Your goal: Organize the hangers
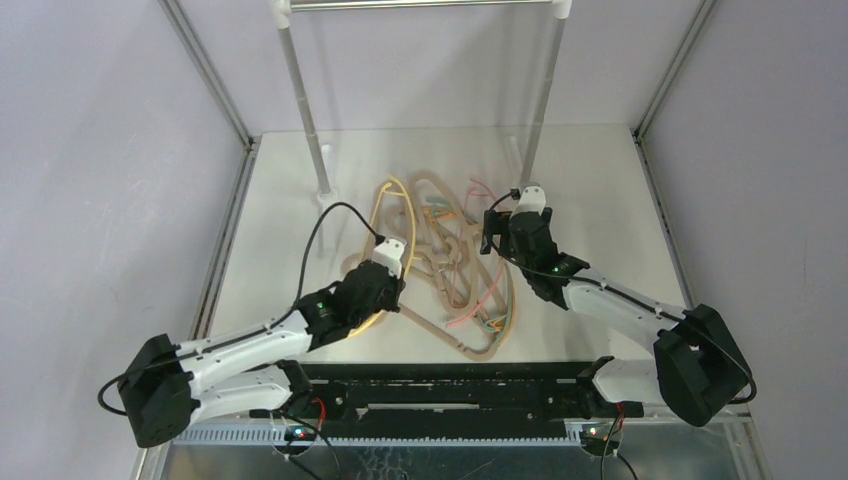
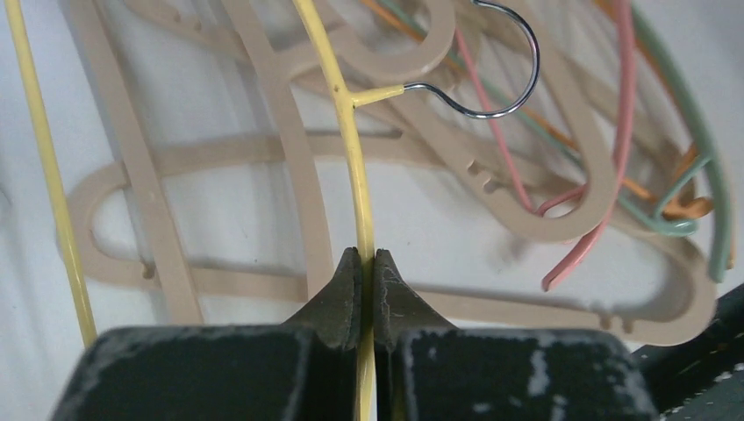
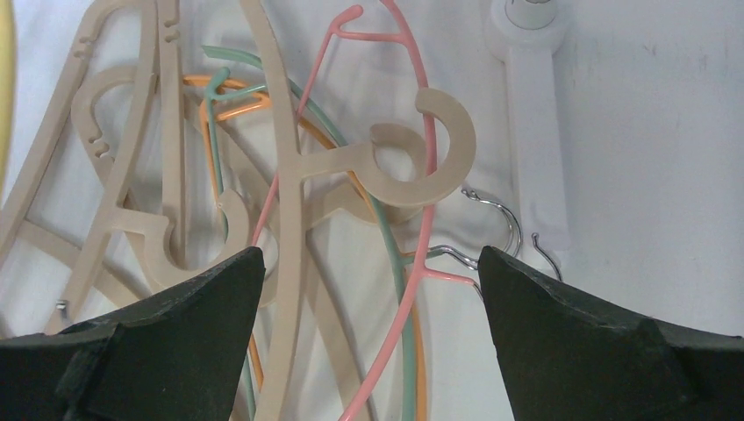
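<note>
A tangle of hangers [image 1: 462, 272] lies in the middle of the table. My left gripper [image 2: 368, 263] is shut on the thin yellow hanger [image 2: 349, 140], pinching its wire just below the small metal hook [image 2: 518, 83]. Thick beige hangers [image 2: 289, 149] lie beneath it. From above, the left gripper [image 1: 390, 285] sits at the pile's left side. My right gripper [image 3: 370, 256] is open, hovering over the pink hanger [image 3: 429, 202], the green hanger [image 3: 390, 254] and the orange hanger [image 3: 237, 110], with nothing between its fingers. Seen from above, the right gripper [image 1: 497, 235] stands at the pile's right side.
The white-and-metal rail frame [image 1: 300, 90] stands at the back of the table, its bar [image 1: 420, 5] overhead. One white foot of the frame [image 3: 535, 132] lies just right of the pile. Enclosure walls [image 1: 120, 200] close in both sides.
</note>
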`<state>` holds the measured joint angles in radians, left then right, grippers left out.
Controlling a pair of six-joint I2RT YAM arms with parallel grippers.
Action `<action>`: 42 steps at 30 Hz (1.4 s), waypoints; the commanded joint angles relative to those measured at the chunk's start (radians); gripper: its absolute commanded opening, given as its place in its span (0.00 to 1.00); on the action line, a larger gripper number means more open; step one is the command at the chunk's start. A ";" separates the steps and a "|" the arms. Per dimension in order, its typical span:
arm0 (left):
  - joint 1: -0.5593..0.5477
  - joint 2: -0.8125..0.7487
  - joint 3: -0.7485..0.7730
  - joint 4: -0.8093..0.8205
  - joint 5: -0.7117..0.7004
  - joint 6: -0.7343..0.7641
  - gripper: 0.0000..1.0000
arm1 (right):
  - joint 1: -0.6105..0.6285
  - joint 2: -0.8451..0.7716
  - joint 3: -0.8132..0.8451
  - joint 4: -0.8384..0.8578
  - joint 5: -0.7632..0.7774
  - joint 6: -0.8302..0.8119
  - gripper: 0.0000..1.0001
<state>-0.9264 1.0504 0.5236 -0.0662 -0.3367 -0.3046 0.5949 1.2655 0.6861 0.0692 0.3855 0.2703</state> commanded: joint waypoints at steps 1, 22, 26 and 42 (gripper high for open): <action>0.000 -0.057 0.108 -0.054 -0.017 0.024 0.00 | -0.011 -0.044 -0.002 0.031 -0.005 0.029 1.00; 0.341 0.250 0.709 0.275 0.412 -0.135 0.00 | -0.040 -0.246 -0.025 -0.054 0.107 0.015 1.00; 0.379 0.341 0.800 0.353 0.475 -0.228 0.00 | -0.045 -0.314 -0.026 -0.094 0.136 -0.001 1.00; 0.504 0.515 0.879 0.946 0.653 -0.733 0.00 | -0.102 -0.403 -0.042 -0.129 0.140 -0.018 1.00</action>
<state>-0.4404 1.5459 1.3300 0.6292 0.2661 -0.8780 0.5030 0.8722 0.6430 -0.0757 0.5259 0.2665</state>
